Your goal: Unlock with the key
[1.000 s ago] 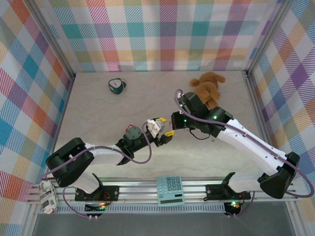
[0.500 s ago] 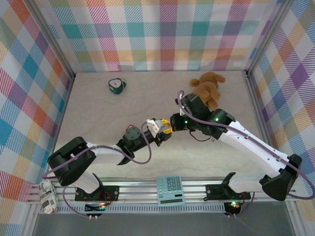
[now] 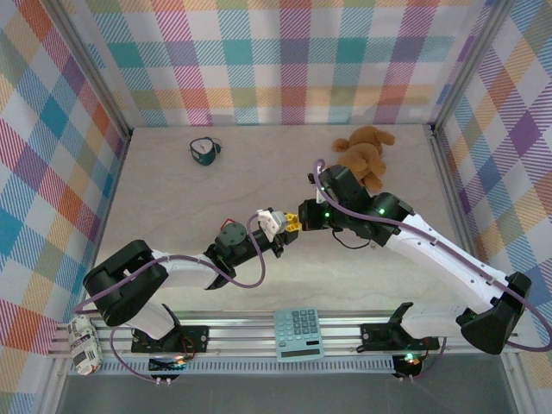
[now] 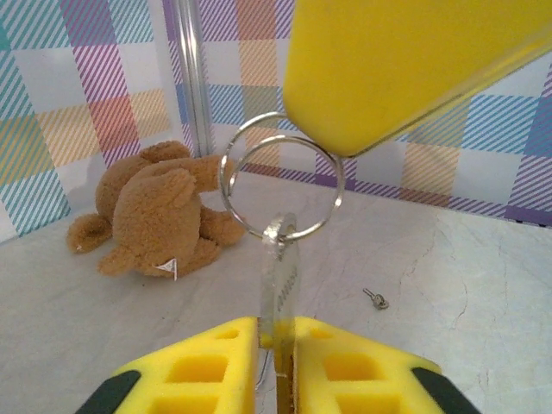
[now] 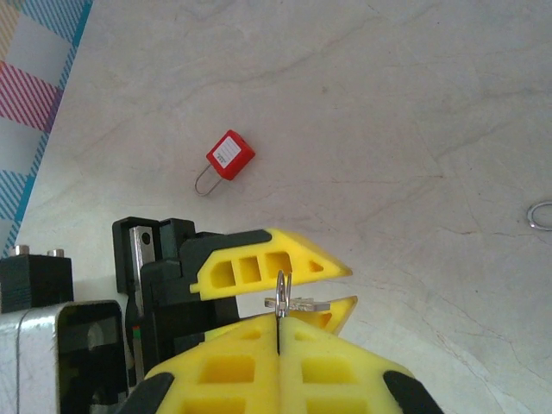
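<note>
White arms (image 3: 431, 239), purple cables (image 3: 262, 259), yellow jaws

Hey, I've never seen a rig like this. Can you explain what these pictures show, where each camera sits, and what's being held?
Two robot arms are bolted at the near edge of a table, each ending in a yellow two-fingered hand. One picture looks down from above and behind the arms; the other two come from a camera on each wrist.

The left hand pinches a thin key, and the right hand pinches the ring on that key.

On the table lie a teddy bear, a red padlock and a small teal object. A calculator sits on the front rail.
</note>
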